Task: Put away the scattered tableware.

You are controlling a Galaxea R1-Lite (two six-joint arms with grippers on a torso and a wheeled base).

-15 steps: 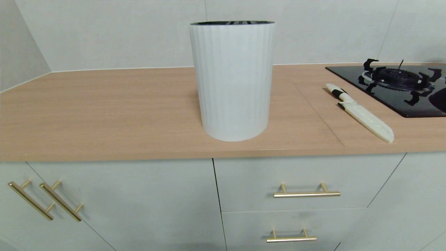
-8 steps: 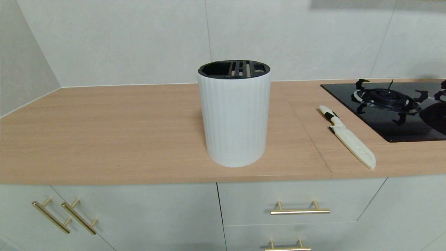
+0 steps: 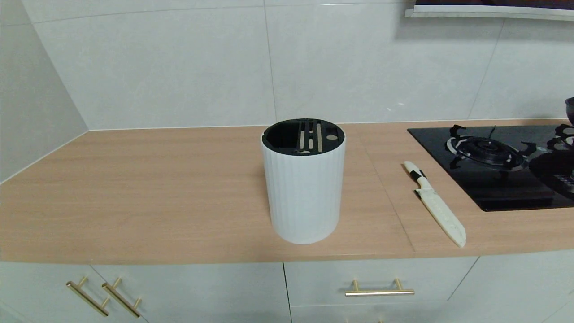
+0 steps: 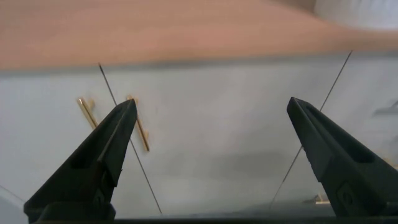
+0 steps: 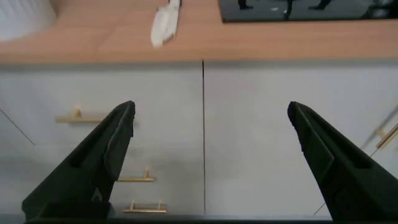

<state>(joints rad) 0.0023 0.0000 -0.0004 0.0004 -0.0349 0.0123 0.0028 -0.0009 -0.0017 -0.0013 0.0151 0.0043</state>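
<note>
a knife (image 3: 434, 210) lies flat on the counter (image 3: 134, 188), to the right of the holder (image 3: 303, 179) and apart from it. its banded white handle points toward the wall and its pale blade tip toward the counter's front edge. the holder, a ribbed white cylinder with a black slotted top, stands upright near that edge, and its slots look unfilled. a black hob (image 3: 493, 166) sits farther right of the holder, past the knife.

both arms hang below the holder's level, facing the cabinet fronts. the left end effector (image 4: 210, 106) is spread wide with nothing between its fingers, before doors with brass pulls (image 4: 140, 124). the right end effector (image 5: 209, 107) is equally wide and empty, before the drawers right of the holder, with the knife's tip above it at the counter's edge.

the knife looks light and rigid, with a smooth blade that would likely slip in a pinch and should not be squeezed on its edge. the handle seems the place to take it, across its width near the black band. lying so low on smooth wood, it may skate as fingers close on either side. the right arm appears the nearer one. once lifted, the knife would probably need turning tip-down to enter one of the holder's narrow slots, and a grip high on the handle would leave the whole blade free to go in.
</note>
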